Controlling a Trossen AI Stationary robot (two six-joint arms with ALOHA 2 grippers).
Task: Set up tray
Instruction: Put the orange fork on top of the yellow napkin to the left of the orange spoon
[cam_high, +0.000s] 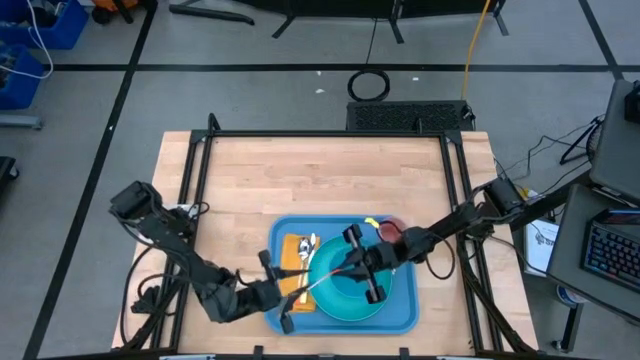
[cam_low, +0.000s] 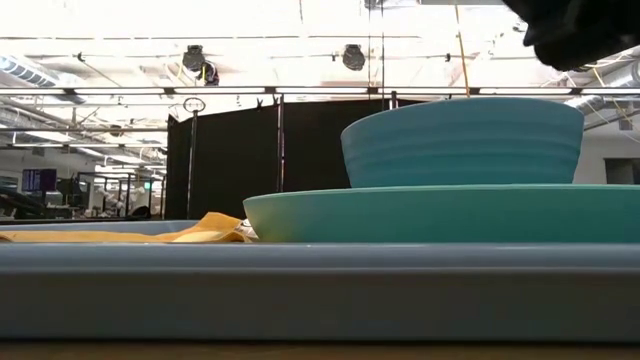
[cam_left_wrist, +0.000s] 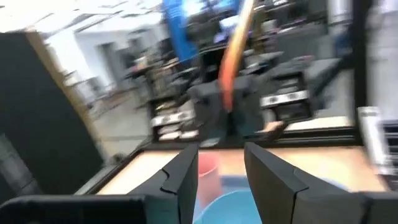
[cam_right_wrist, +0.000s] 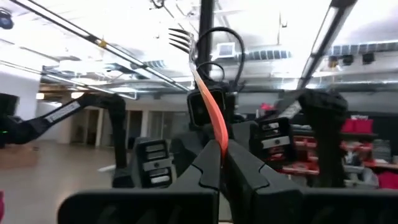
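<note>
Large flat blue plastic tray (cam_high: 400, 318) holds round teal plate (cam_low: 440, 215), teal bowl (cam_low: 462, 142), yellow-orange napkin (cam_high: 295, 250). Right gripper (cam_right_wrist: 219, 163) clamped on orange-handled fork (cam_right_wrist: 208, 99). Left gripper (cam_left_wrist: 222, 177) partly open, empty.

Tray layout near the table's six o'clock edge

On the tray (cam_high: 400, 318), the plate (cam_high: 335, 305) carries the bowl (cam_high: 345, 285); the napkin (cam_high: 295, 262) lies at the plate's nine o'clock, a cup (cam_high: 392, 229) at its one o'clock.

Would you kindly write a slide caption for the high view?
Both hands meet over a teal bowl on the blue tray; the right hand grips an orange-handled fork.
</note>
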